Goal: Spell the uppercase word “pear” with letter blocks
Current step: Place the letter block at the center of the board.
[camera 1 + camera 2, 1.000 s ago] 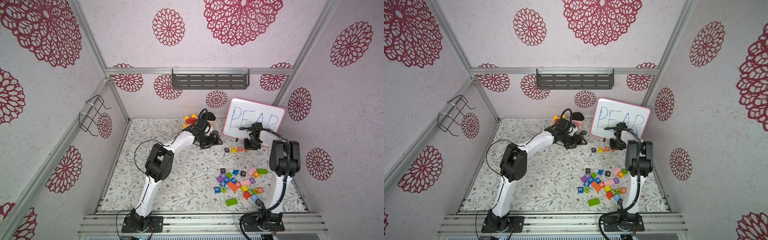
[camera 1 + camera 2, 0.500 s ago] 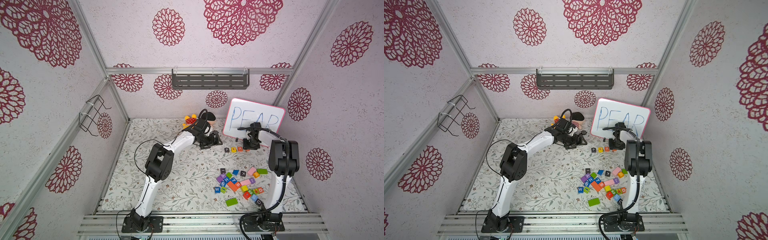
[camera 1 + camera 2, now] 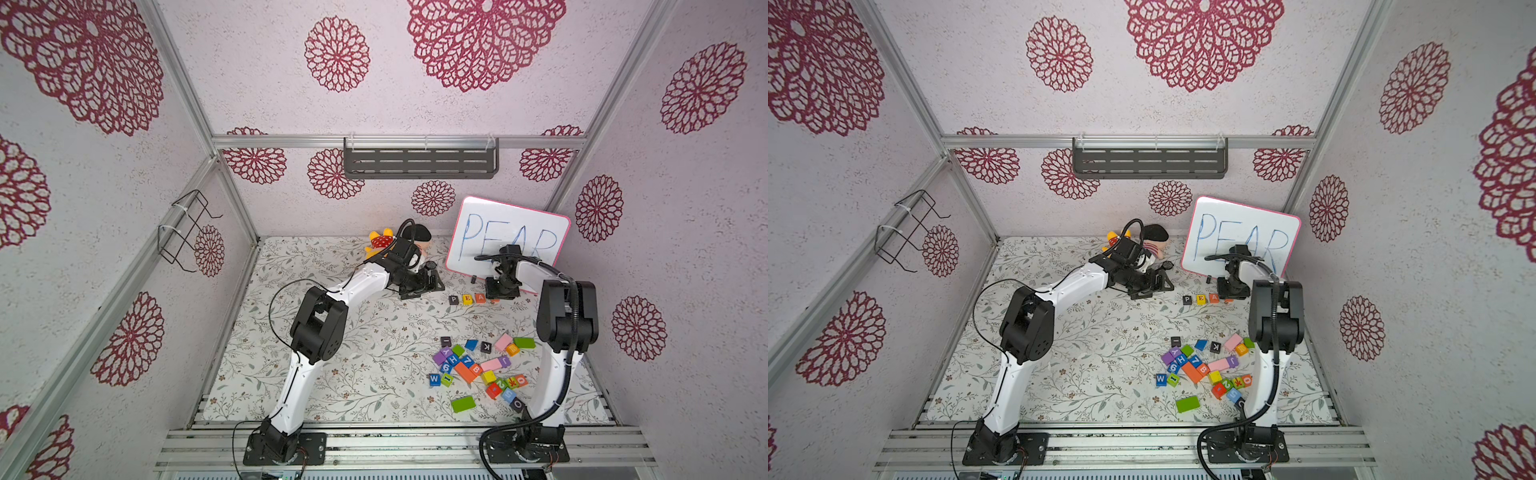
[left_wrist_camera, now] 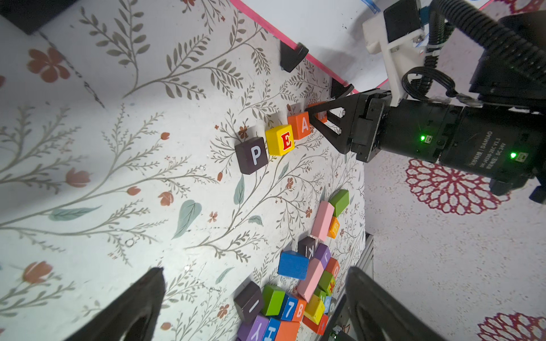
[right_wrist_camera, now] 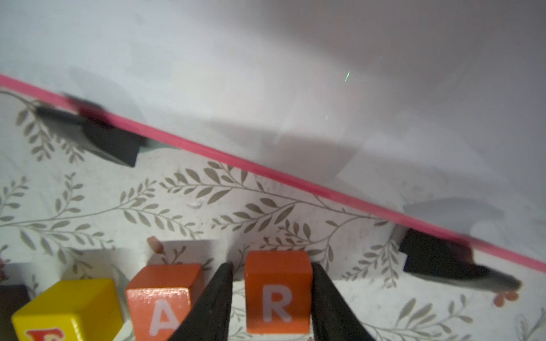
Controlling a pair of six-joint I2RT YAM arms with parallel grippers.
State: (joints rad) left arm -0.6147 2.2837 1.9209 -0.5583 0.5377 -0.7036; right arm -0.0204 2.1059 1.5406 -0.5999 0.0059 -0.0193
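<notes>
Four letter blocks stand in a row on the mat in front of the whiteboard: black P (image 4: 252, 155), yellow E (image 4: 280, 140), orange A (image 4: 299, 126) and orange-red R (image 5: 277, 292). My right gripper (image 5: 271, 265) points down over the R, one finger on each side. It is open: a thin gap shows between one finger and the block, and the R rests on the mat. In both top views the right gripper (image 3: 502, 293) hides the R. My left gripper (image 4: 254, 270) hovers left of the row, open and empty.
The pink-edged whiteboard (image 3: 511, 245) reading PEAR leans on black feet just behind the row. A pile of loose coloured blocks (image 3: 478, 365) lies near the right arm's base, with a green oblong block (image 3: 462, 404) in front. A plush toy (image 3: 380, 241) sits at the back wall.
The right gripper's jaws have parted slightly around the R block. Both arms stay almost where they were.
</notes>
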